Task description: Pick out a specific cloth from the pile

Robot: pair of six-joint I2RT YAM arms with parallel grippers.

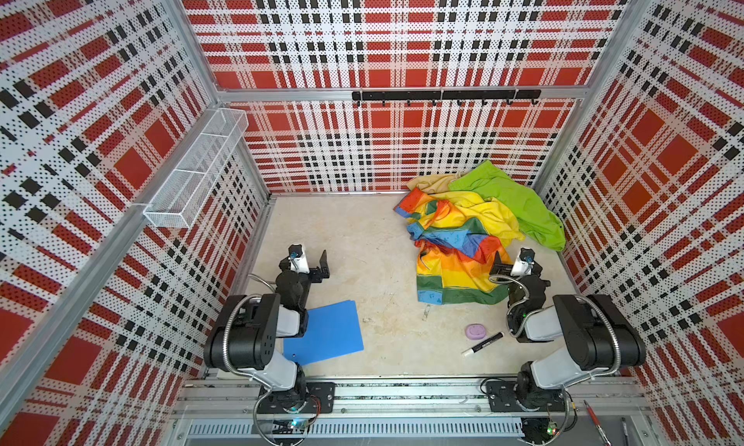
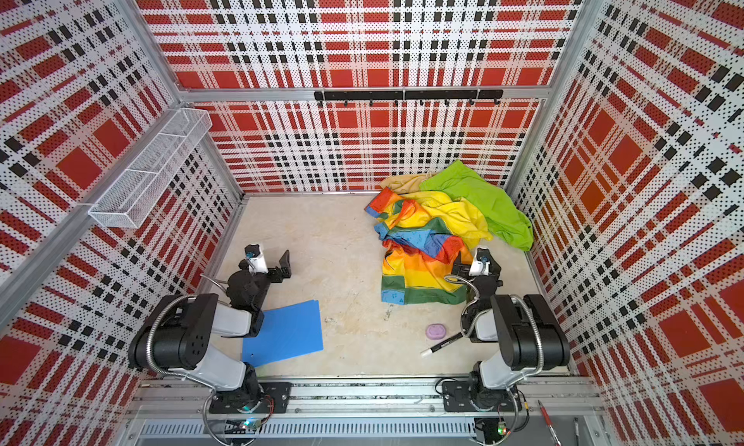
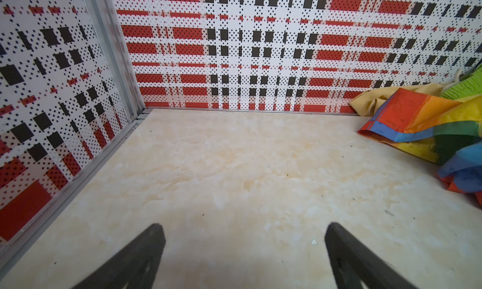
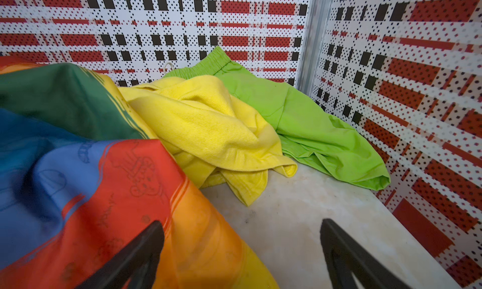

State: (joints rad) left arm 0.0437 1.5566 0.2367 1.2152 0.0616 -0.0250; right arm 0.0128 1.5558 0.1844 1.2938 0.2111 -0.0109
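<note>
Tabletop (image 1: 342, 230): beige.
Pile (image 1: 479, 226): undisturbed; black cloth nowhere visible.
My left gripper (image 3: 243, 225): released, empty.
My right gripper (image 4: 241, 222): released, at pile's edge.
Remaining: everything.

Pile (image 2: 443, 230) far right on tabletop (image 2: 342, 242). Right hand (image 2: 478, 263) spread wide at rainbow cloth (image 2: 418, 271) edge. Left hand (image 2: 263, 263) likewise, over bare tabletop.

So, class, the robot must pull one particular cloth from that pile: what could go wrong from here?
1. The rainbow cloth, the yellow cloth and the lime green cloth overlap; pulling one may drag the others.
2. The right jaws stand open over the rainbow cloth's edge and might snag it.
3. Folds hide lower layers; a wrong pick is possible.
</note>
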